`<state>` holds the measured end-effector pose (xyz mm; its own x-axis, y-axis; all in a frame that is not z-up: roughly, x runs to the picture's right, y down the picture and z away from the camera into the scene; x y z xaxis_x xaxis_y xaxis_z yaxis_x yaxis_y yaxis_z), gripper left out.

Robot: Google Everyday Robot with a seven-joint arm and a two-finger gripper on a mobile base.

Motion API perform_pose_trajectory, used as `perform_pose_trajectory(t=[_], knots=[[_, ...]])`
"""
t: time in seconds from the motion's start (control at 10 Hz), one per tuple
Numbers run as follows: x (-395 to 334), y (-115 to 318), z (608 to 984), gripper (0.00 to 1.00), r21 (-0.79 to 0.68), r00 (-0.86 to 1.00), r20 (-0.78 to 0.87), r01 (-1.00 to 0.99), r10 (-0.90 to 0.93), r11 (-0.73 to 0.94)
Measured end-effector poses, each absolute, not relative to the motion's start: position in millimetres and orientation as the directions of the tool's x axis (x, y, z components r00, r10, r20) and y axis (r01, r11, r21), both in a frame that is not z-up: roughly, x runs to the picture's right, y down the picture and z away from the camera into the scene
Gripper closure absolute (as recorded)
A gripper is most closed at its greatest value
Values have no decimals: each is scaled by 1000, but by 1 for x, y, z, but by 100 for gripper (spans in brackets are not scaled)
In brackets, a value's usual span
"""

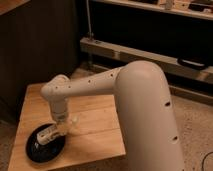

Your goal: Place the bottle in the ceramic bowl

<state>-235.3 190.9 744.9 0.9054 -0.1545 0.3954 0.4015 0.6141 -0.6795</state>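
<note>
Though its label seems unreadable, the end effector (60, 131) grips the bottle (47, 135) over the ceramic bowl (35, 151).

Gripper (56, 129) sits low over the ceramic bowl (35, 151), its fingers too blurred to separate; the bottle (46, 135) shows only as a pale blur at the gripper, grip contact unclear; bowl's upper right rim hidden behind gripper and bottle; arm (145, 115) cut off by the bottom edge; wooden table (95, 125) partly hidden behind the arm; shelf items at top too small to identify.
</note>
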Motion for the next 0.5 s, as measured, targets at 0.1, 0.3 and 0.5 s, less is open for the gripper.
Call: perform_pose_trajectory(t=[0.1, 0.3, 0.5], knots=[[-235, 191, 747, 20, -691, 905, 398, 403, -149, 600], [-235, 191, 747, 20, -697, 904, 401, 405, -147, 592], [-235, 191, 747, 20, -697, 904, 401, 405, -147, 591]])
